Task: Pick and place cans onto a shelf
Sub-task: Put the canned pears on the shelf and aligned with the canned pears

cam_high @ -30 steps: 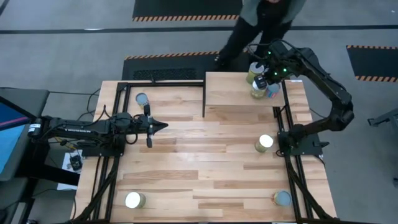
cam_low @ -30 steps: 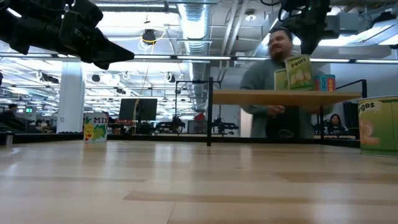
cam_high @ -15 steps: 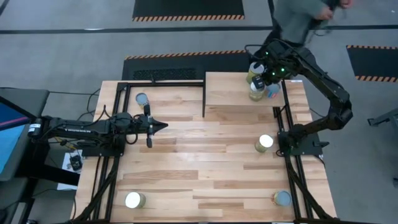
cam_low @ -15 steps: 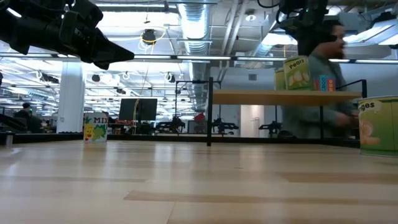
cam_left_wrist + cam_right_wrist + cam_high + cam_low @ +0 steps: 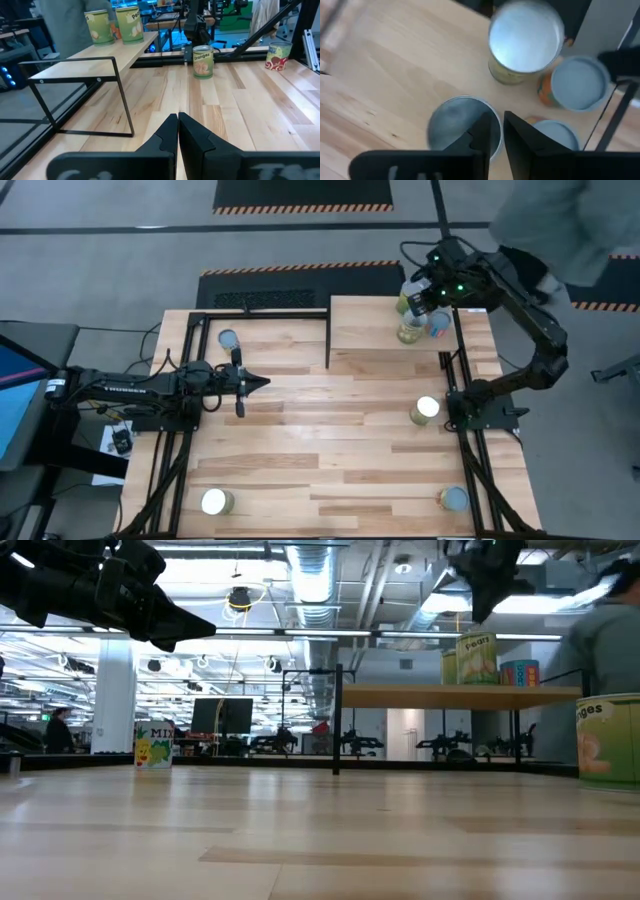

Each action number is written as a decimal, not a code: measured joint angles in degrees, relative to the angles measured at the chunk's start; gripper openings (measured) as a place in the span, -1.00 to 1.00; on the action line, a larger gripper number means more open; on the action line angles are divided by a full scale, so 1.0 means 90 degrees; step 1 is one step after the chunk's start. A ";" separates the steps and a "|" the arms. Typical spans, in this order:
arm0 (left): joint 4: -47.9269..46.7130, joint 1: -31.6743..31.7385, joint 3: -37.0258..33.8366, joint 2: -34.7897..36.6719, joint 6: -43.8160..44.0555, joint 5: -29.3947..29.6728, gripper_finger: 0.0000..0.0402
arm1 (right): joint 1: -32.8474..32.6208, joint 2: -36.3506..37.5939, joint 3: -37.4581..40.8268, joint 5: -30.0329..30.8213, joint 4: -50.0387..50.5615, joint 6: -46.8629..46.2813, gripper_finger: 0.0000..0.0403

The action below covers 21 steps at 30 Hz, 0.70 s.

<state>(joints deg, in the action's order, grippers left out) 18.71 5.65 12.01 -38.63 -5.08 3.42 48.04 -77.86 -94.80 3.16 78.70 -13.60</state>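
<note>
The shelf [image 5: 365,325] stands at the table's far side, right of centre. Several cans crowd its far right corner. Among them are a green-labelled can [image 5: 478,658], whose grey lid [image 5: 455,122] shows in the right wrist view, and a blue-lidded can [image 5: 580,82]. My right gripper [image 5: 499,127] hangs just above that green-labelled can, fingers slightly open and clear of it [image 5: 478,610]. More cans stand on the tabletop: one far left [image 5: 228,338], one right [image 5: 426,409], one near left [image 5: 215,501]. My left gripper [image 5: 262,383] hovers shut over the table's left middle.
Another can [image 5: 453,498] stands at the near right corner. A black frame [image 5: 270,315] runs along the far left edge beside the shelf. A person [image 5: 560,220] stands beyond the far right corner. The tabletop's middle [image 5: 330,430] holds nothing.
My right gripper has risen a little off the green-labelled can. The can leaned under the gripper a second ago and now stands upright on the shelf. The person behind the table has walked from the middle toward the right.
</note>
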 joint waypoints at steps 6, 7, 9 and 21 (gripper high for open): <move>-0.0001 0.0000 0.0000 0.0000 0.0000 0.0000 -0.98 | -0.1270 0.0704 -0.0045 0.0963 0.0014 -0.0006 -0.94; -0.0003 0.0000 0.0000 0.0000 0.0002 -0.0001 -0.98 | -0.1592 0.0868 0.0124 0.1198 -0.0005 -0.0108 -0.96; -0.0016 0.0000 0.0000 0.0000 0.0026 0.0000 -0.98 | -0.2206 0.1227 0.0623 0.1613 -0.0155 -0.0447 -0.93; 0.0054 0.0000 0.0000 0.0000 0.0107 0.0000 -0.98 | -0.4173 0.2588 0.4128 0.2130 -0.2526 -0.1324 -0.94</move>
<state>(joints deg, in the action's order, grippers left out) 19.20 5.65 12.01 -38.63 -4.12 3.42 10.48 -54.57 -57.65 22.33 55.97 -25.52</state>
